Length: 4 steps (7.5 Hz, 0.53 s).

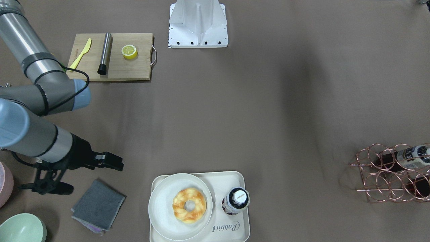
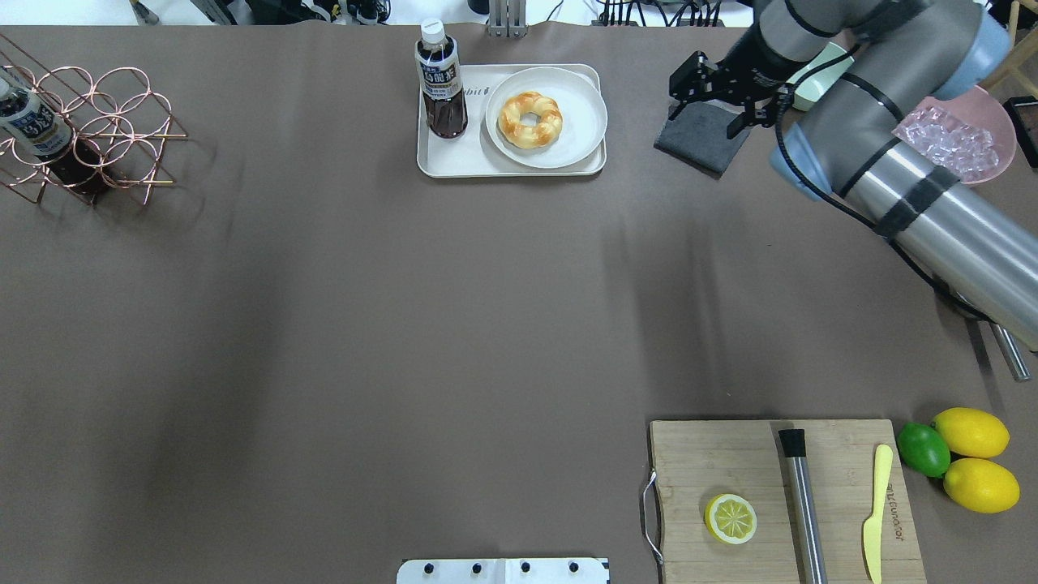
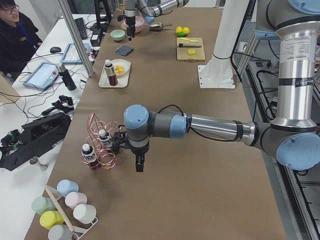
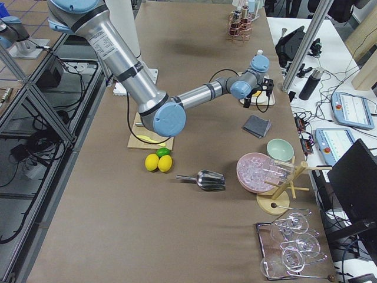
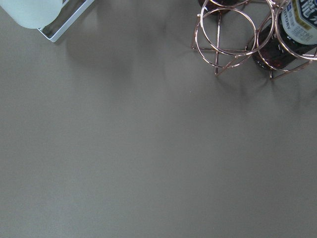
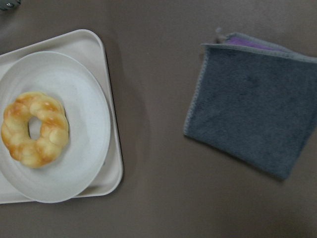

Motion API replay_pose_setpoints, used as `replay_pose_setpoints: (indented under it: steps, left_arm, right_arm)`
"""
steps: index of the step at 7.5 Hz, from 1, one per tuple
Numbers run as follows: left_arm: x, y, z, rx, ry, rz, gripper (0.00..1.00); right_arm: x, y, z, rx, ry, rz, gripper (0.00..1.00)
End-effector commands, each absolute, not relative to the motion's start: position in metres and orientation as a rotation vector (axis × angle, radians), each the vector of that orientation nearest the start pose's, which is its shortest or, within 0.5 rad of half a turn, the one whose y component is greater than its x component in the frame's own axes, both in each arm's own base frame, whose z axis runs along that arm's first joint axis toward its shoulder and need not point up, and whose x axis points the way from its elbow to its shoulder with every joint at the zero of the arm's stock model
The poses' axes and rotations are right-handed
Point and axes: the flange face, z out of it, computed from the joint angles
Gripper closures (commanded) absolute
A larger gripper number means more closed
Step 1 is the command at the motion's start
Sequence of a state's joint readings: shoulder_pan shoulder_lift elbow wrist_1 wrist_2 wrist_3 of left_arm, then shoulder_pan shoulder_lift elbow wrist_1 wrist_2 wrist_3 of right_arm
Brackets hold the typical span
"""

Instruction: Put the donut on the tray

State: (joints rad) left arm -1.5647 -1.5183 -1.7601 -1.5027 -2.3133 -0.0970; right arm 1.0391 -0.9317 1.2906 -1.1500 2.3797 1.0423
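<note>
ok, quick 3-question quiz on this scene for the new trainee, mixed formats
1. True or false: the donut lies directly on the tray.
2. What stands on the tray beside the white plate? A) a bottle B) a teapot C) a banana
3. Which object on the table lies closest to the right gripper?

Key: 1 false, it lies on the plate, which sits on the tray. 2 A. 3 the grey cloth.
</note>
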Motion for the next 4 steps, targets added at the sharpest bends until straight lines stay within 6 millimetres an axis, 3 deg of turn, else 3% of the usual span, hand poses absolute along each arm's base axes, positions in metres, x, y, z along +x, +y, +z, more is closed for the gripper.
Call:
replay_pose_setpoints:
  steps: [1,2,3,4]
  left_arm:
    - [-0.063,-0.474,0.605,0.017,0.746,-0.065,0.02]
    - [-0.063,-0.475,0.607,0.015,0.747,-0.064,0.02]
    - [-0.063,-0.472,0.609,0.012,0.749,-0.067,0.02]
    - [-0.063,-0.474,0.606,0.018,0.750,-0.066,0.02]
  right_arm:
    - [-0.215,-0.621,0.399,0.005,-1.126,0.077,0.00]
    - [-0.174,-0.589,0.421,0.040,-1.142,0.032,0.00]
    - [-0.149,-0.549,0.449,0.081,-1.127,-0.029,0.00]
    - [-0.138,-0.526,0.482,0.084,-1.089,-0.046,0.00]
